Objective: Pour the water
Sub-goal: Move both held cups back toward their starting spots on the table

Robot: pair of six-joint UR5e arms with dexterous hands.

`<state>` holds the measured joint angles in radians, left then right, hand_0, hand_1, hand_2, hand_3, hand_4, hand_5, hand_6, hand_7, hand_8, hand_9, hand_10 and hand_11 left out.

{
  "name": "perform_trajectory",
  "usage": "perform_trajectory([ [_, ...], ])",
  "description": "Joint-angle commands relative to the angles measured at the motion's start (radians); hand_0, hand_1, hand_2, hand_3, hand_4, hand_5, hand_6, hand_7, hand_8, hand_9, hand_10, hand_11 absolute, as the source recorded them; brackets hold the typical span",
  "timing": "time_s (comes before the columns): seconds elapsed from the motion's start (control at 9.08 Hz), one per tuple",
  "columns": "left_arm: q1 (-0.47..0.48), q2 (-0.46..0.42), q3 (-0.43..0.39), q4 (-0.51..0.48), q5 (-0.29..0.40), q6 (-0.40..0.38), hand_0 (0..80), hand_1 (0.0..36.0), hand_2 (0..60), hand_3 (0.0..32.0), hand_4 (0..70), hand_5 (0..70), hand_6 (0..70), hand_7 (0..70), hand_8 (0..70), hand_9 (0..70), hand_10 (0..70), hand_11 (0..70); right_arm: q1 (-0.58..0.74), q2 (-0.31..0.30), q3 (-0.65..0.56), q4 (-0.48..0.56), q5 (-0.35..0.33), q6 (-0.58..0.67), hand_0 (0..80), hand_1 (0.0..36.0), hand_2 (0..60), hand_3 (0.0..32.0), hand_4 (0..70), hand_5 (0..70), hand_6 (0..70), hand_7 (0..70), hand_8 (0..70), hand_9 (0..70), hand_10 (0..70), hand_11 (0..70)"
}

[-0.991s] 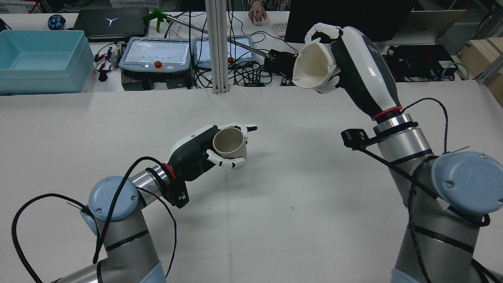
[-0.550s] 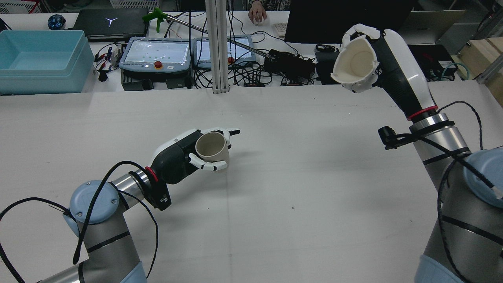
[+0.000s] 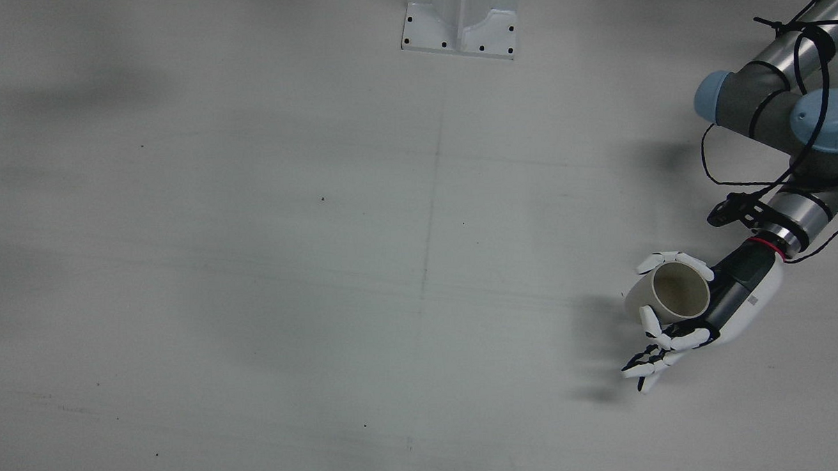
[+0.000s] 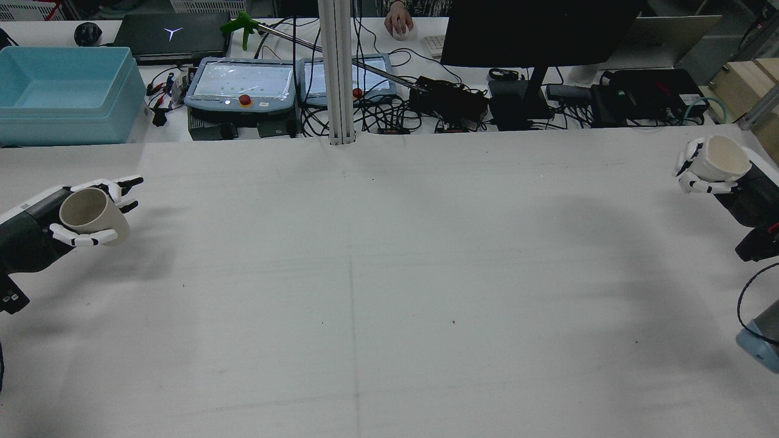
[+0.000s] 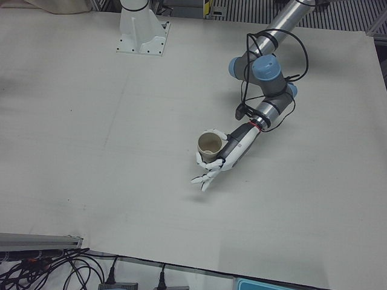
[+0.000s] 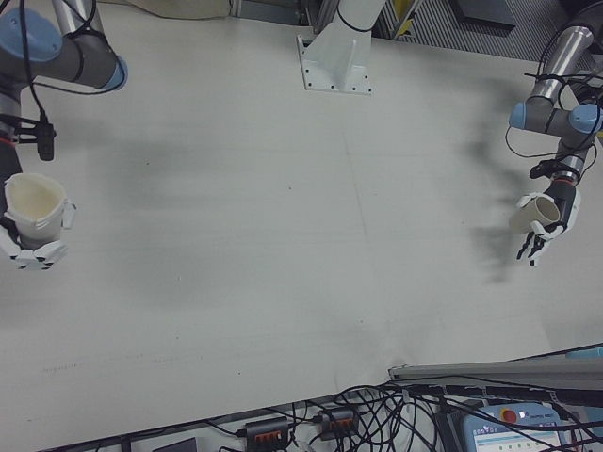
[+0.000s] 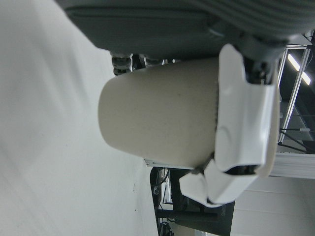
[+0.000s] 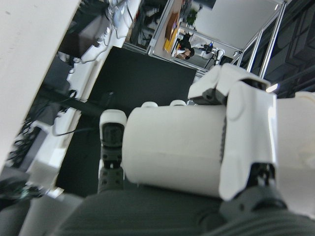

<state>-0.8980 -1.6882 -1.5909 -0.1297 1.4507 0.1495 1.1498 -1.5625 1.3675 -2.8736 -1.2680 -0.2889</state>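
Note:
My left hand (image 4: 36, 228) is shut on a beige cup (image 4: 92, 216) at the far left of the table in the rear view, mouth up, well above the surface. The front view shows that cup (image 3: 675, 293) and hand (image 3: 738, 297) at the right, the left-front view (image 5: 209, 147) near the middle. The cup looks empty from above. My right hand (image 4: 745, 191) is shut on a white cup (image 4: 721, 159) at the far right edge, held upright. The right-front view shows this cup (image 6: 36, 209) at its left. Each hand view shows fingers (image 7: 246, 123) wrapped round its cup (image 8: 172, 147).
A blue bin (image 4: 61, 91), two teach pendants (image 4: 240, 85), cables and a black monitor (image 4: 535, 30) stand behind the table's far edge. A metal post (image 4: 338, 73) rises at mid-back. A white mounting base (image 3: 460, 21) sits on the robot's side.
Both arms swung outward from the middle to the table's sides. The right hand came down and its cup turned from tipped to upright. Both cups stayed held.

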Motion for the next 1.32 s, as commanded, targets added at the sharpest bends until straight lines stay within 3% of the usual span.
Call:
perform_trajectory([
  [0.0,-0.042,0.112,0.018,-0.086,0.008,0.007,56.6,33.6,60.0,0.0,34.3,70.0,7.5,17.8,0.5,2.1,4.0,8.3,-0.011,0.194,-0.567,0.29,0.092,0.051,64.2,36.0,60.0,0.0,21.5,68.4,47.2,50.2,40.9,50.1,44.6,65.5],
  [0.22,-0.055,0.146,0.028,-0.122,0.008,0.009,55.5,32.4,60.0,0.0,33.8,70.0,7.1,17.2,0.4,2.0,4.0,8.2,-0.013,0.203,-0.547,0.287,0.104,0.075,64.0,36.0,60.0,0.0,21.9,66.3,47.1,49.5,40.9,50.5,45.0,66.1],
  [0.33,-0.062,0.163,0.066,-0.172,0.007,0.031,55.8,32.3,60.0,0.0,33.0,70.0,6.7,16.9,0.3,1.9,3.9,8.0,-0.022,0.2,-0.526,0.286,0.081,0.088,71.8,35.6,60.0,0.0,24.3,66.9,41.3,47.6,34.4,43.8,34.9,52.2],
  [0.44,-0.067,0.163,0.139,-0.22,0.007,0.039,55.0,31.3,60.0,0.0,32.8,70.0,6.7,16.8,0.3,1.9,4.1,8.2,-0.027,0.205,-0.519,0.284,0.034,0.106,56.2,18.7,3.1,0.0,16.9,40.0,12.1,17.4,5.2,4.2,4.5,8.0],
  [0.55,-0.067,0.163,0.21,-0.285,0.005,0.053,55.3,30.8,60.0,0.0,33.2,70.0,7.2,17.6,0.4,2.1,4.1,8.3,-0.028,0.202,-0.489,0.277,-0.017,0.12,47.7,8.5,0.0,32.0,2.5,0.0,0.0,0.1,0.0,0.0,0.0,0.0],
  [0.66,-0.067,0.163,0.274,-0.338,0.001,0.065,54.8,29.9,60.0,0.0,32.9,70.0,7.1,17.5,0.4,2.1,4.1,8.1,0.003,0.182,-0.44,0.269,-0.039,0.129,45.0,5.4,0.0,32.0,0.0,0.0,0.0,0.0,0.0,0.0,0.0,0.0],
  [0.77,-0.068,0.163,0.301,-0.353,-0.003,0.071,54.8,28.5,59.0,0.0,33.6,70.0,7.5,17.5,0.5,2.1,4.1,8.1,0.045,0.158,-0.38,0.242,-0.042,0.134,42.5,4.5,0.0,32.0,0.0,0.0,0.0,1.4,0.0,0.0,0.0,0.0],
  [0.88,-0.096,0.163,0.307,-0.36,-0.001,0.081,54.8,25.3,48.0,0.0,35.0,70.0,7.4,16.5,0.4,1.9,3.8,7.5,0.088,0.132,-0.282,0.179,-0.071,0.132,42.2,5.0,0.0,32.0,0.0,0.0,0.0,4.0,0.0,0.0,0.0,0.0],
  [1.1,-0.11,0.168,0.307,-0.361,0.002,0.102,54.0,23.4,43.1,0.0,35.0,70.0,7.3,15.9,0.4,1.7,3.5,7.0,0.12,0.119,-0.183,0.105,-0.082,0.131,43.0,6.4,0.0,32.0,0.0,0.0,0.0,4.2,0.0,0.0,0.0,0.0],
  [1.21,-0.107,0.176,0.307,-0.363,0.004,0.105,54.1,17.9,20.3,0.0,32.5,70.0,6.9,15.0,0.3,1.6,2.5,5.2,0.128,0.121,-0.18,0.103,-0.082,0.131,43.4,7.2,0.0,32.0,0.0,0.0,0.0,4.4,0.0,0.0,0.0,0.0],
])
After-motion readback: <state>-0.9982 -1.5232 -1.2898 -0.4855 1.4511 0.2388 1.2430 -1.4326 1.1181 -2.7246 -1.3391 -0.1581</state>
